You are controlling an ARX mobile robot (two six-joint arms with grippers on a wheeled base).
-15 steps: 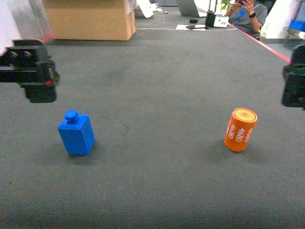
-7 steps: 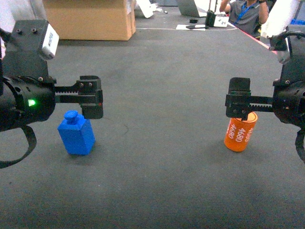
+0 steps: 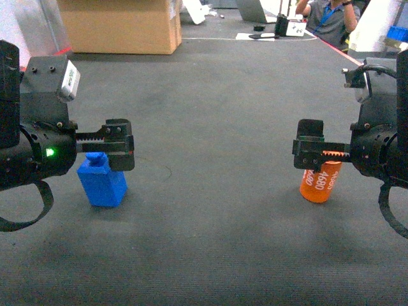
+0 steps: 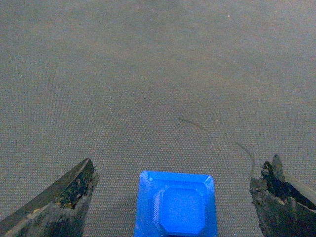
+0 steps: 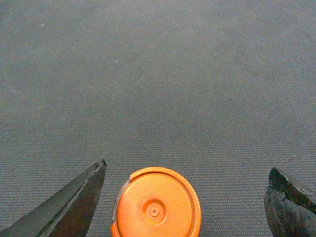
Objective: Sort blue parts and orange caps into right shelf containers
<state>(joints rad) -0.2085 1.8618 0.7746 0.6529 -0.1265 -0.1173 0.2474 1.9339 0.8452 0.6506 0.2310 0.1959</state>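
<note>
A blue part (image 3: 102, 183), a boxy block with a knob on top, stands on the grey carpet at the left. My left gripper (image 3: 118, 148) hangs open just over it. In the left wrist view the blue part (image 4: 176, 205) lies between the spread fingers, and my left gripper (image 4: 180, 168) touches nothing. An orange cap (image 3: 320, 182), a short cylinder marked 4680, stands at the right. My right gripper (image 3: 310, 150) is open above it. In the right wrist view the orange cap (image 5: 157, 205) sits left of centre in my right gripper (image 5: 188, 169). The right shelf containers are partly in view.
A big cardboard box (image 3: 118, 25) stands at the back left. A seated person (image 3: 333, 14) and small items (image 3: 274, 29) are at the back. A red floor line (image 3: 363, 64) runs along the right.
Both arms have come in from the sides of the head view and lowered over their objects. In the last half second each gripper dropped a little further. The block and cap have not moved.
</note>
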